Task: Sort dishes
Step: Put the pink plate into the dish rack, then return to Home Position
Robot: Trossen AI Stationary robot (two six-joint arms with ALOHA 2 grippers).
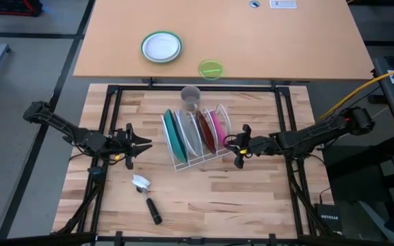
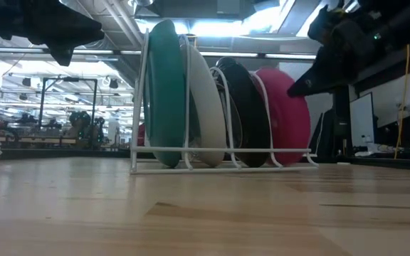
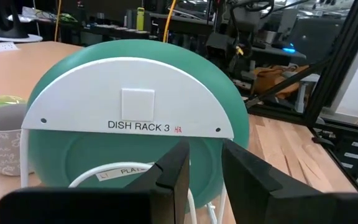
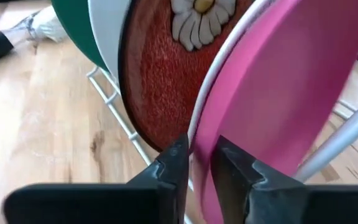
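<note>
Four plates (image 1: 195, 131) fill the rack (image 1: 183, 164); cup (image 1: 190, 98) behind; both claws narrowly parted.

Small green-rimmed plate (image 1: 161, 47), lime dish (image 1: 211, 69), grey cup (image 1: 190, 98), brush (image 1: 146, 197).

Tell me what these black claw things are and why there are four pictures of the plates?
They are two robot arms with pinching grippers. One camera looks down from above, one sits at table height, and one rides on each wrist.

On the wooden table a white wire rack holds four plates on edge: teal plate, white plate, dark red plate and pink plate. A grey cup stands behind the rack, and a dish brush lies in front.

The left gripper waits beside the teal plate, holding nothing. The right gripper is near the pink plate's edge; a grip is not clear.
</note>
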